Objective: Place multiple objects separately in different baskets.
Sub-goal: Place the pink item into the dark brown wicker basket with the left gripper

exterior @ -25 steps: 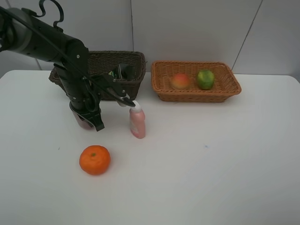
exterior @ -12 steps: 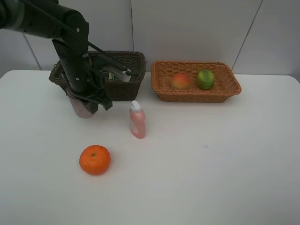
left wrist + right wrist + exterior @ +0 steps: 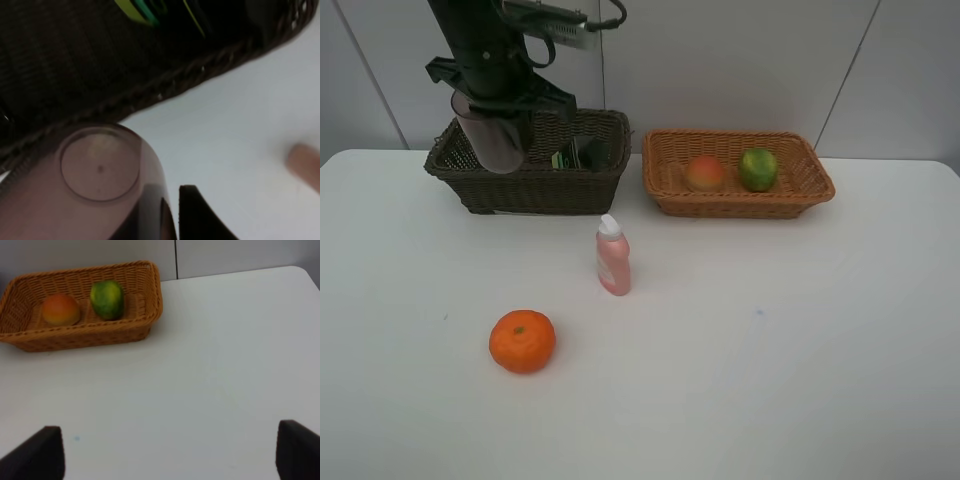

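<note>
Exterior high view: the left tool (image 3: pixel 500 95), clamped on the mauve cup (image 3: pixel 490 145), hung above the rim of the dark basket (image 3: pixel 535 190); the label of the bottle (image 3: pixel 577 155) inside that basket was illegible. The right tool (image 3: pixel 172 455) gaped, empty.

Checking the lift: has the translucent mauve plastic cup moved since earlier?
Yes: the mauve cup rose off the table, up over the dark brown wicker basket's left end.

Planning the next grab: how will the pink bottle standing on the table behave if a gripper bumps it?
The pink bottle stands upright, tall on a narrow base, so a nudge near its white cap would probably tip it. It looks like small, smooth plastic, so it is likely light and perhaps slippery under a loose grip.
</note>
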You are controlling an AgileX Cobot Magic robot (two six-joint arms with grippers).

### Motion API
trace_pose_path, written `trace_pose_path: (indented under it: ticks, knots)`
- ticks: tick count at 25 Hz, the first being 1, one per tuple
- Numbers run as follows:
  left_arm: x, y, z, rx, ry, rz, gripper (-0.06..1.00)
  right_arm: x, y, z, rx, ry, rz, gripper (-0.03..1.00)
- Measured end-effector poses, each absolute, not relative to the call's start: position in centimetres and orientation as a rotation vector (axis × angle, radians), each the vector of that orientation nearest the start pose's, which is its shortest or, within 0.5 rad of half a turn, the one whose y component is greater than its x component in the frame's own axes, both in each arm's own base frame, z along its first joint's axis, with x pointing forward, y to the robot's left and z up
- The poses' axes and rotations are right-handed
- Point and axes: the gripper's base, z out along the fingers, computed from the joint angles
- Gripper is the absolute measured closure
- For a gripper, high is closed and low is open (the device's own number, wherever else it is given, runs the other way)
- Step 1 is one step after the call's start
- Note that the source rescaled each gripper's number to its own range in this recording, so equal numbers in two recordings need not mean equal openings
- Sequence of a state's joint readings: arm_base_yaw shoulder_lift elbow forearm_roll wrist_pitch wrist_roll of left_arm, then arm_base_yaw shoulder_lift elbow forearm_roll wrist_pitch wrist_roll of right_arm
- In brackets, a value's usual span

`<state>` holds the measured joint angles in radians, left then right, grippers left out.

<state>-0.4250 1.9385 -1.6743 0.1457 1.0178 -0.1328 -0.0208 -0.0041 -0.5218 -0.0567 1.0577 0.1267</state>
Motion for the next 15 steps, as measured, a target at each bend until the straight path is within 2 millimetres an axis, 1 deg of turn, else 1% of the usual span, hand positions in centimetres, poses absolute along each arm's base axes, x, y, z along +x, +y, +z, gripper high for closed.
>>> trace_pose_path:
  ticks: [2,5,8,10,15]
  knots:
    - [39.8,-15.7,27.3,0.435,2.635,0.041,0.94,-0.8,-0.4,28.4,0.152,2.008,0.0,0.12]
    - [41.2,-14.3,27.8,0.39,2.534,0.057,0.94,-0.8,-0.4,28.4,0.152,2.008,0.0,0.12]
    - [42.7,-13.3,27.5,0.359,2.455,0.073,0.94,-0.8,-0.4,28.4,0.152,2.008,0.0,0.12]
    - [43.5,-13.0,26.4,0.359,2.444,0.085,0.94,-0.8,-0.4,28.4,0.152,2.008,0.0,0.12]
    - [45.1,-13.1,22.1,0.372,2.485,0.087,0.94,-0.8,-0.4,28.4,0.152,2.008,0.0,0.12]
